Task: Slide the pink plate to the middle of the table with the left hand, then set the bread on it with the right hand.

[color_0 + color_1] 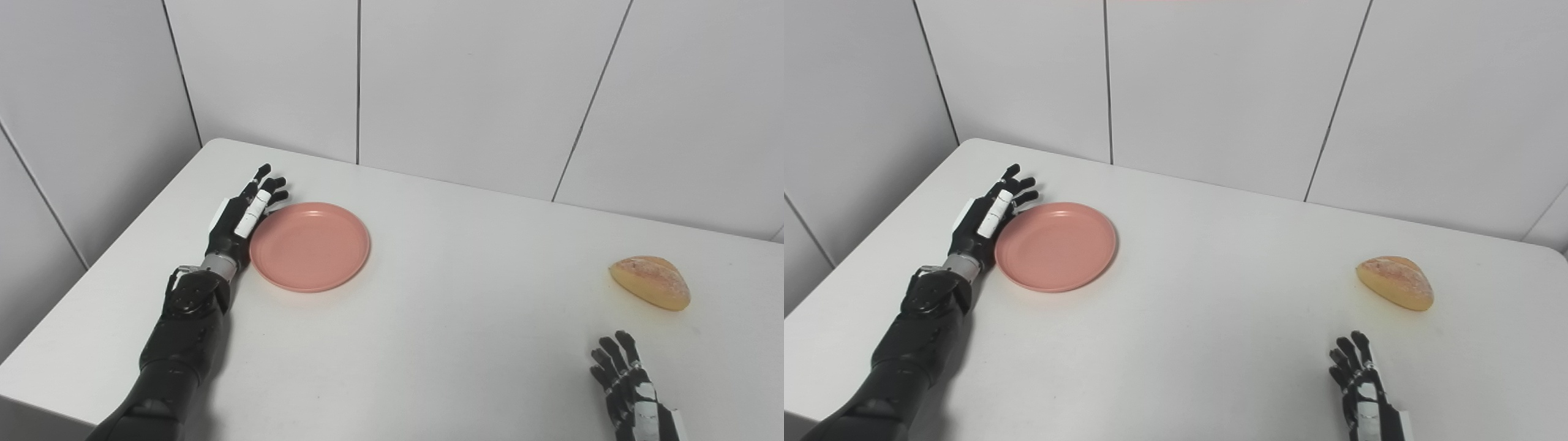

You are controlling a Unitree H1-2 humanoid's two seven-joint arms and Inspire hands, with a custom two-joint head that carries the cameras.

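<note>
A pink plate (310, 246) lies flat on the left half of the white table (465, 294). My left hand (245, 211) lies open with fingers straight, its edge against the plate's left rim; it holds nothing. A golden bread roll (650, 282) lies on the right side of the table. My right hand (631, 386) is open and empty at the table's front right, a short way in front of the bread and apart from it. The plate (1056, 246), bread (1396, 282) and both hands also show in the right eye view.
White tiled walls (367, 73) rise behind the table and along its left side. The table's left edge runs close beside my left arm (177, 343). The table's rear left corner is rounded.
</note>
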